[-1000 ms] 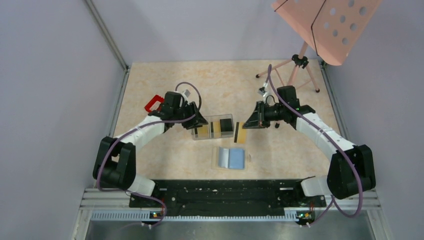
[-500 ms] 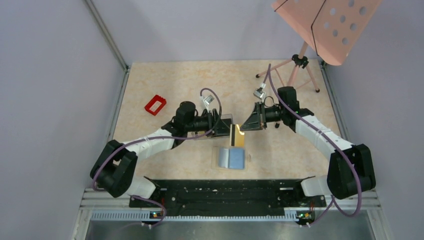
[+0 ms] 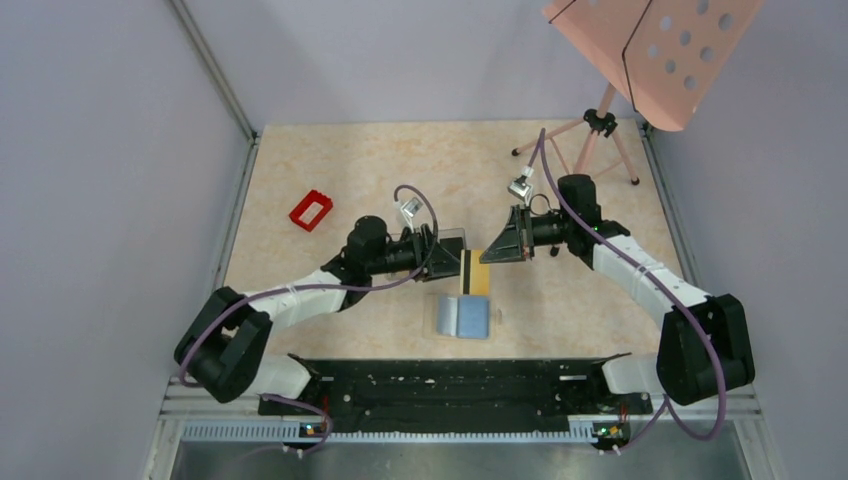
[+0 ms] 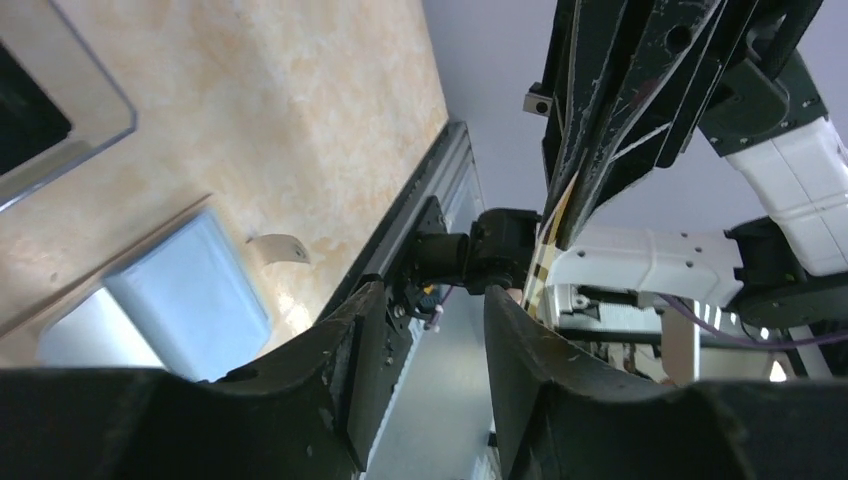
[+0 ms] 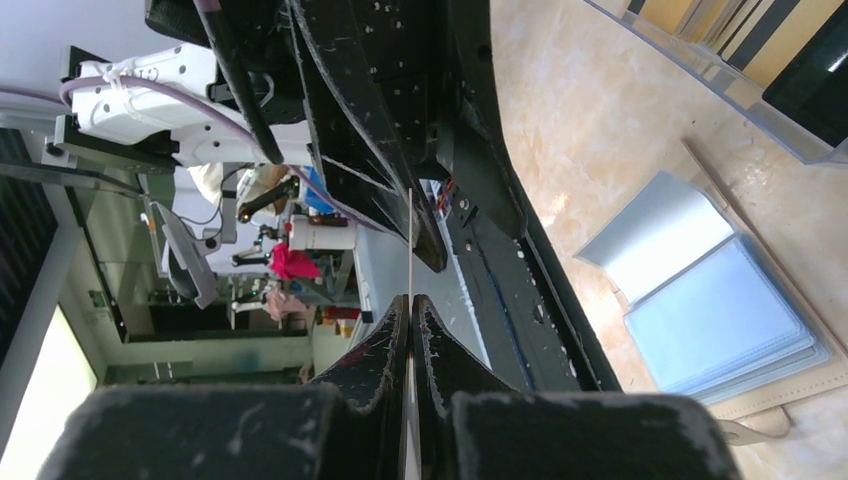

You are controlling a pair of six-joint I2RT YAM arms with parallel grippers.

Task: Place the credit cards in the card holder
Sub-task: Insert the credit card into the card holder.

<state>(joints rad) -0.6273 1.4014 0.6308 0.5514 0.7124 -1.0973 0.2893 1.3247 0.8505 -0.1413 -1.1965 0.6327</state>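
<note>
A yellow-gold credit card [image 3: 476, 273] with a black stripe is held roughly flat above the table, and my right gripper [image 3: 487, 256] is shut on its edge. In the right wrist view the card's thin edge [image 5: 410, 250] sticks out from the closed right gripper [image 5: 411, 305]. My left gripper [image 3: 445, 262] is open just left of the card, with nothing between its fingers [image 4: 362, 330]. The card holder [image 3: 461, 316] lies open below them, light blue lining up; it also shows as the card holder [image 4: 190, 300] and card holder [image 5: 710, 310] in the wrist views. More cards sit in the clear box [image 5: 740, 50].
The clear box [image 3: 455, 236] stands behind the left gripper, partly hidden by it. A small red frame [image 3: 311, 209] lies at the left of the table. A tripod stand [image 3: 600, 125] with a pink perforated panel is at the back right.
My left arm has swung right, from the clear box's left end across to the card. The right gripper has kept hold of the card and shifted it slightly.
</note>
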